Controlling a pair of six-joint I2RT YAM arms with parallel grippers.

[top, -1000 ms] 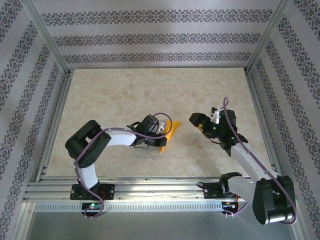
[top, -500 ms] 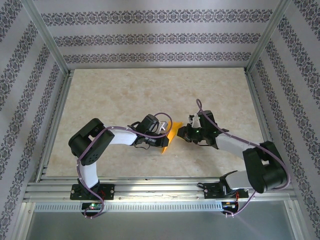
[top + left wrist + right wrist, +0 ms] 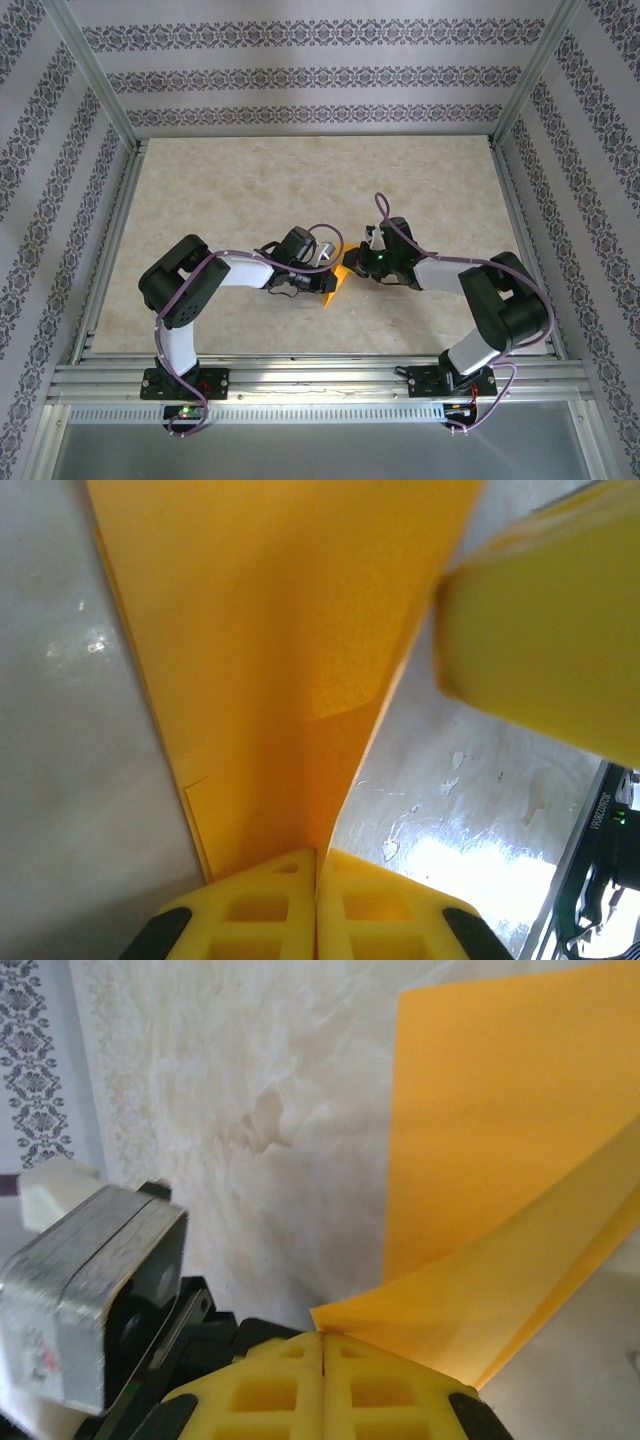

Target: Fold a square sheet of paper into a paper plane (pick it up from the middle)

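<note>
Orange paper [image 3: 337,276], pinched by your left claw [image 3: 316,855] at nine o'clock and right claw [image 3: 322,1338] at three, could tear if tugged.

Sheet of paper [image 3: 290,660]: running off the left wrist view's top edge and the right wrist view's right edge.

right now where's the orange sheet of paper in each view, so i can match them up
Top external: the sheet of paper is a small orange sliver mid-table, where the two arms meet.
Left wrist: the paper fills the upper centre, tapering down into the shut left gripper.
Right wrist: the paper takes the right half, its near edge pinched in the shut right gripper.
Shared landmark: the pale marbled table underneath.
</note>
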